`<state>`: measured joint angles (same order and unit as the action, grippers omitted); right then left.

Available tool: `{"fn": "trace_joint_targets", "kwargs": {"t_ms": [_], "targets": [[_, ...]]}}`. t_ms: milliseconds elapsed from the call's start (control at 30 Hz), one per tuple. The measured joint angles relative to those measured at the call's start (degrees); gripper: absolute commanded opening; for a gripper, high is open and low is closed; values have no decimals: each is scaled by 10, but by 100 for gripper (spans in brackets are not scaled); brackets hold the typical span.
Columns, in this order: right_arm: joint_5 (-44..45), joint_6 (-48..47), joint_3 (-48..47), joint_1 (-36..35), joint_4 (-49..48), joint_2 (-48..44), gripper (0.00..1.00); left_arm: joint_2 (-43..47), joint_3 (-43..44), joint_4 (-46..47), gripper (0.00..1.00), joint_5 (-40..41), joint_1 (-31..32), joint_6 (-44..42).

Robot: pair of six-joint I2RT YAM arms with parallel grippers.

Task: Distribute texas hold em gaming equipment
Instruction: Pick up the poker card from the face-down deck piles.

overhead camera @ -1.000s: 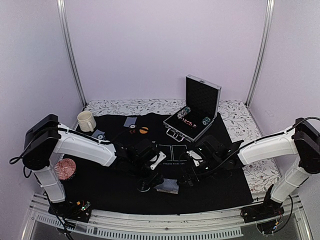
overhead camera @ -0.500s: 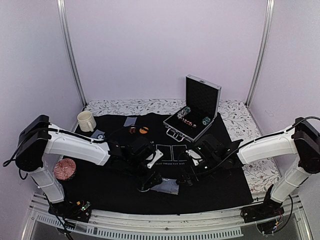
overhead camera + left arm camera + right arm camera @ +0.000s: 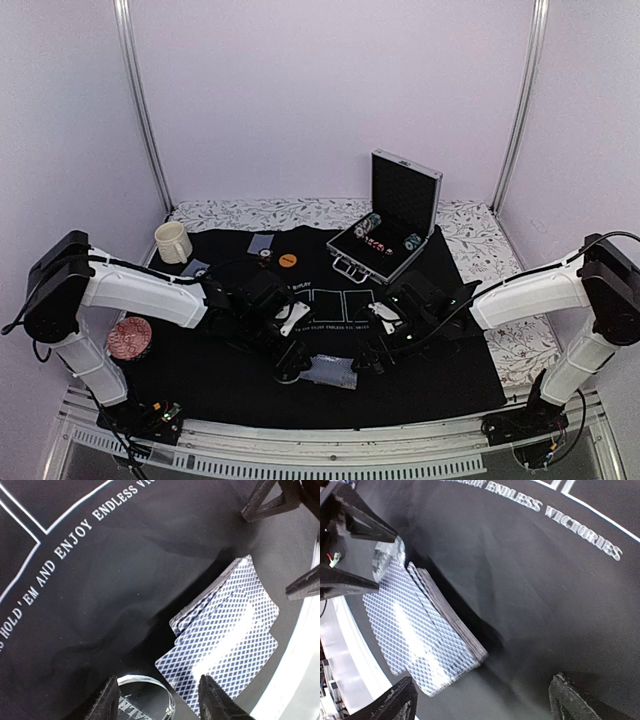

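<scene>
Left wrist view showed your left gripper with its jaws apart, holding nothing, just over a clear round disc on the black mat. The pile of blue-backed cards lay just beside that disc, between your two grippers. Your right gripper had its jaws wide apart too, holding nothing, low beside the same pile.

playing cards: coated paper, glossy backs (white glare streak across them) | table mat: black cloth, matt, softly creased | round disc: clear glossy plastic | case: silver metal edges, dull sheen | mug: cream, smooth glazed look | arm shells: white smooth plastic
</scene>
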<state>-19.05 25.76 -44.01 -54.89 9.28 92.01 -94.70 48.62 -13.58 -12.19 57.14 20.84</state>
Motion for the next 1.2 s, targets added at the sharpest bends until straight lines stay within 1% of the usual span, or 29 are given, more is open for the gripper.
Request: {"fn": "trace_joint_targets", "kwargs": {"t_ms": [200,367,567,1000,1200], "targets": [[4,2,-31,-21,-14,35,86,-1,-7,14,55,-37,-15,16],[21,2,-53,-34,-14,57,84,-2,-7,24,52,-57,-19,19],[54,-9,-60,-45,-7,61,84,-2,-8,29,44,-74,-21,23],[107,-42,-59,-59,5,58,86,-11,-9,35,41,-86,-25,26],[136,-60,-59,-62,19,53,90,-16,-14,40,39,-97,-31,29]]}}
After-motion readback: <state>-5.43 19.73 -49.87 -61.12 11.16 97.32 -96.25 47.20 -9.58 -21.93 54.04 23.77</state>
